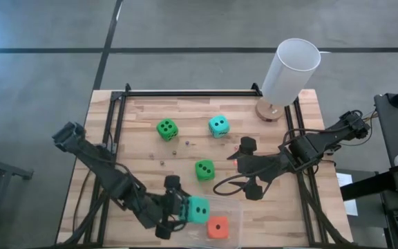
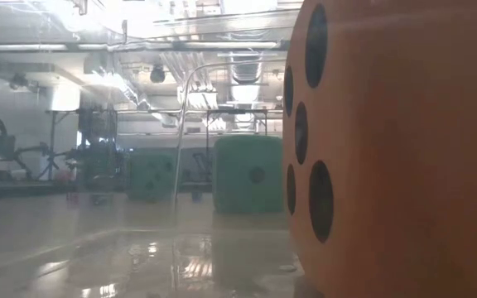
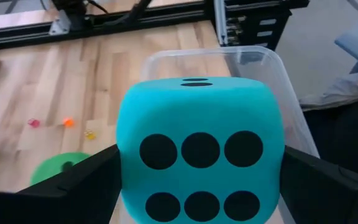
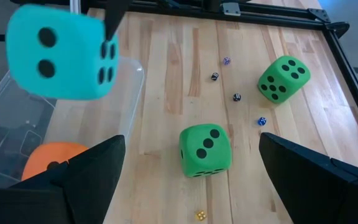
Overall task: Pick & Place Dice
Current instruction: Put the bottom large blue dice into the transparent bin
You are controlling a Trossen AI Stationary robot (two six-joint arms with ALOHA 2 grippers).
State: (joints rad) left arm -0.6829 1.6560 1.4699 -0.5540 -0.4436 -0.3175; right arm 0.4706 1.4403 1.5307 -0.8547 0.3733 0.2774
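My left gripper (image 1: 185, 209) is shut on a teal die (image 1: 198, 209) that hangs over the left part of a clear plastic tub (image 3: 253, 53) near the table's front edge. An orange-red die (image 1: 218, 227) lies on the tub's floor. On the bare wood rest two green dice (image 1: 167, 128) (image 1: 204, 169) and a second teal die (image 1: 218, 126). My right gripper (image 1: 249, 168) hovers open and empty just right of the nearer green die (image 4: 205, 149). My left gripper pinches the teal die by two opposite side faces (image 3: 124, 180) between its two fingers (image 3: 86, 183), the six-pip face toward the wrist. The fingers come from the table's left, slanting down. The die is lifted clear above the tub (image 4: 132, 68).
A tall white cylinder (image 1: 290, 69) on a round wooden foot stands at the far right corner. Several tiny coloured dice (image 4: 237, 97) lie scattered mid-table. A black metal frame (image 1: 185, 93) runs along the table's edges.
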